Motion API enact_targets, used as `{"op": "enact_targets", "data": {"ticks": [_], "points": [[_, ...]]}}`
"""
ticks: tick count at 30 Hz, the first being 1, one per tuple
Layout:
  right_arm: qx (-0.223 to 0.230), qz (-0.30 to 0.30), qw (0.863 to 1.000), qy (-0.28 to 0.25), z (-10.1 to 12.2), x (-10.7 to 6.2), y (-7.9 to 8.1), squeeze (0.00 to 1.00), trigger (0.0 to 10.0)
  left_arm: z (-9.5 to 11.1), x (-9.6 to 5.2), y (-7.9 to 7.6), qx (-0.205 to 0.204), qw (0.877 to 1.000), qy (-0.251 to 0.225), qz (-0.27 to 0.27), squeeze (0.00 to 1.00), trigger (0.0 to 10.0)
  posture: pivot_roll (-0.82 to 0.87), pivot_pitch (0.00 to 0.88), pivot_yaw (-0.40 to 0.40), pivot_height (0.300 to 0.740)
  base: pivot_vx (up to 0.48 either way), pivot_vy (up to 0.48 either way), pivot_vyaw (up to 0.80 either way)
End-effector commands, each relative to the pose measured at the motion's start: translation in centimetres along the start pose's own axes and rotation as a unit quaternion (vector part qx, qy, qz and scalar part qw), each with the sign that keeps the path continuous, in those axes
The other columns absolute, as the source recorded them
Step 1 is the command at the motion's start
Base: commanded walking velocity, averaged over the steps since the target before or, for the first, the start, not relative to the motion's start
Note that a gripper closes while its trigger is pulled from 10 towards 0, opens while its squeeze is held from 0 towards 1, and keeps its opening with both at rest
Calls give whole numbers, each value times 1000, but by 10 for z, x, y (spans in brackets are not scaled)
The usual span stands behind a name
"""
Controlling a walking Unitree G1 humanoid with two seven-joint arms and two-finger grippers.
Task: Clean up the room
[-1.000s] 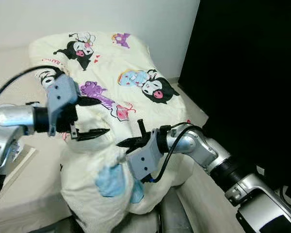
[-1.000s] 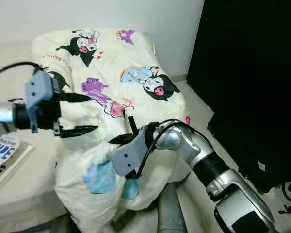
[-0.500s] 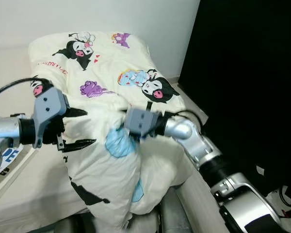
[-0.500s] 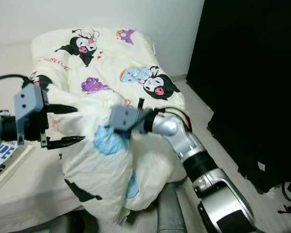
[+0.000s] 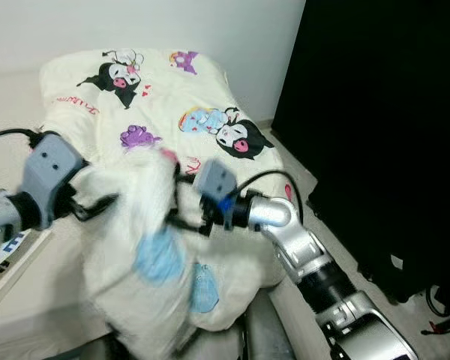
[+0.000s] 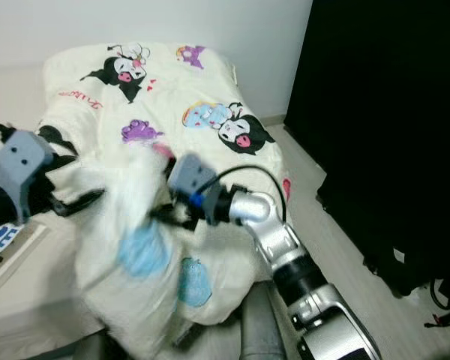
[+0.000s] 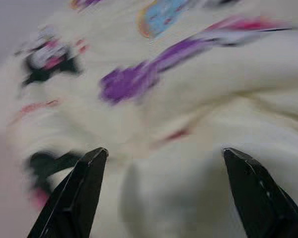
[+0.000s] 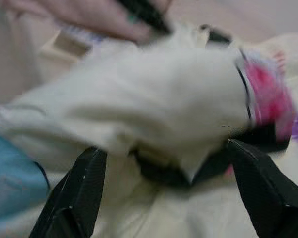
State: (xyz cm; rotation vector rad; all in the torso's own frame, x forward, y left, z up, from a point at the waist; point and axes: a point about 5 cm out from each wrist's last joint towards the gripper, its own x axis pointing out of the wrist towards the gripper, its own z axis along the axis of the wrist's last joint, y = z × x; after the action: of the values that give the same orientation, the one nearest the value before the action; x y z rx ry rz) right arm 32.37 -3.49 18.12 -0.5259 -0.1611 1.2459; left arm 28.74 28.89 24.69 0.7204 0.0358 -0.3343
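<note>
Cream cartoon-print blanket [image 5: 172, 112] lies spread over the bed [image 6: 30, 300], near end bunched into a blurred heap hanging off the bed's foot. Left gripper [image 5: 97, 206] sits at the heap's left side, fingers [image 7: 79, 198] spread, cloth between them but not pinched. Right gripper [image 5: 181, 202] is against the heap's middle, fingers [image 8: 79, 193] spread with a fold lying between them, not clamped. A book [image 6: 0, 236] lies at the bed's left edge. Black wardrobe [image 5: 375, 112] stands on the right. Blanket looks soft, light, floppy, slightly bulky; it will sag and slide, so pinching a thick fold or hem edge with both grippers well apart seems best.
</note>
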Motion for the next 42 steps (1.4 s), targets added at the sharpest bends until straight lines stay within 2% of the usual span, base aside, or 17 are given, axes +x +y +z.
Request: {"op": "enact_targets", "data": {"ticks": [1,4,8,9,10,11,12,13,14,15,18,19,24,32,38,40,42], "points": [[-2,2,1000,12,0,0,2,1000,10000,1,-4,13,38,999,17,24,0,10000,-137,168,-91,521,0,0,0],[10,-30,999,9,1,-3,-7,1000,10000,5,-7,21,50,998,15,40,0,10000,-139,166,-90,521,0,0,0],[57,-119,991,-30,13,-15,-31,1000,10000,30,-8,23,-1,997,-69,45,0,10000,-143,162,-88,521,0,0,0],[76,-146,985,-45,17,-21,-38,820,10000,42,-9,13,-32,993,-110,13,0,10000,-144,164,-86,521,0,0,0],[91,-171,979,-57,19,-26,-43,502,10000,51,-11,3,-63,987,-143,-26,0,10000,-144,164,-86,521,0,0,0],[102,-187,975,-64,20,-29,-46,502,10000,58,-13,-5,-82,981,-165,-53,0,10000,-144,164,-86,521,0,0,0],[113,-218,967,-63,18,-35,-52,0,10000,62,-19,-24,-95,971,-181,-125,0,10000,-143,169,-81,521,0,0,0],[113,-218,967,-63,18,-35,-52,0,10000,62,-19,-24,-95,971,-181,-125,0,10000,-143,169,-81,521,0,0,0],[123,-265,955,-43,9,-46,-59,0,10000,56,-37,-64,-113,943,-169,-264,0,10000,-140,176,-76,521,0,0,0],[123,-265,955,-43,9,-46,-59,0,10000,56,-37,-64,-113,943,-169,-264,0,10000,-140,176,-76,521,0,0,0],[126,-311,942,-3,-8,-61,-61,0,10000,40,-64,-103,-189,894,-138,-381,0,10000,-134,187,-76,521,0,0,0],[130,-320,938,5,-12,-64,-60,0,10000,35,-67,-106,-205,891,-131,-383,0,10000,-131,191,-79,521,0,0,0],[140,-327,934,20,-20,-68,-54,0,10000,25,-71,-116,-251,887,-125,-366,0,10000,-120,195,-80,521,0,0,0],[155,-353,922,44,-29,-64,-52,0,10000,17,-30,-149,-324,904,-131,-247,0,10000,-114,200,-77,521,0,0,0],[153,-366,917,50,-31,-70,-51,0,10000,41,1,-163,-421,872,-177,-178,0,10000,-125,198,-66,521,0,0,0],[154,-369,915,50,-31,-72,-51,0,10000,45,6,-164,-423,872,-181,-164,0,10000,-127,199,-65,521,0,0,0],[153,-375,913,52,-32,-76,-51,0,10000,46,14,-164,-401,891,-172,-129,0,10000,-128,198,-63,521,0,0,0]]}}
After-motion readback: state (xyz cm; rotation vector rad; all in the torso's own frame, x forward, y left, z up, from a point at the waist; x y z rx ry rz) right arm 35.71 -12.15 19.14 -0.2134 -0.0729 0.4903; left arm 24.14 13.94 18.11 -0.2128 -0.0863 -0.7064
